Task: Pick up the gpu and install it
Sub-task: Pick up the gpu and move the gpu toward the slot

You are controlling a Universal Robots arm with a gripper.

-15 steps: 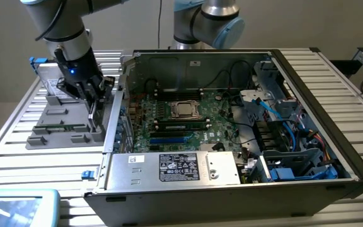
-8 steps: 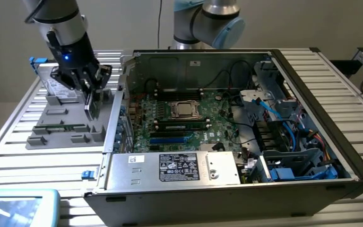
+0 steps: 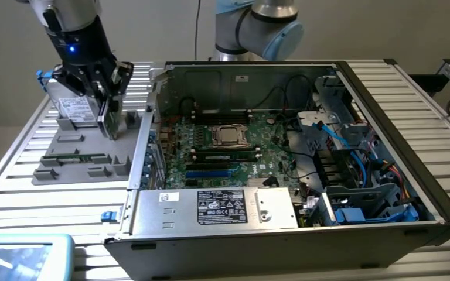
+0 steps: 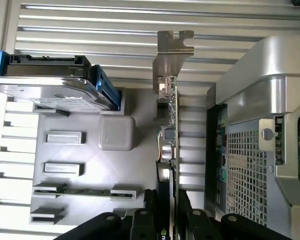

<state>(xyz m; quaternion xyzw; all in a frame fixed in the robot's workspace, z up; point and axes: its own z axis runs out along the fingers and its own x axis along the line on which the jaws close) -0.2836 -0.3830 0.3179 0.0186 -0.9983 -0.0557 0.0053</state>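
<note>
Gripper: the gripper (image 3: pixel 105 100) hangs over the grey tray (image 3: pixel 68 174) at the exterior view's left, just beside the open case (image 3: pixel 397 193)
Fingers: partly closed, one of the fingers (image 4: pixel 186 214) on each face of the gpu (image 3: pixel 110 122), clamping it
Gpu position: upright on edge, hanging below the gripper over the tray; lower edge close to the tray, contact cannot be told
Gpu bracket: the metal bracket (image 4: pixel 174 47) sits at the card end away from the gripper
Drive: the drive (image 3: pixel 72 109) stands tilted in the tray, just beside the gpu
Memory stick: the stick (image 3: pixel 77 157) stands on its long edge in the tray slots, apart from the gpu
Case: the board (image 3: pixel 233 157) is exposed; the gpu is outside the case, not installed
</note>
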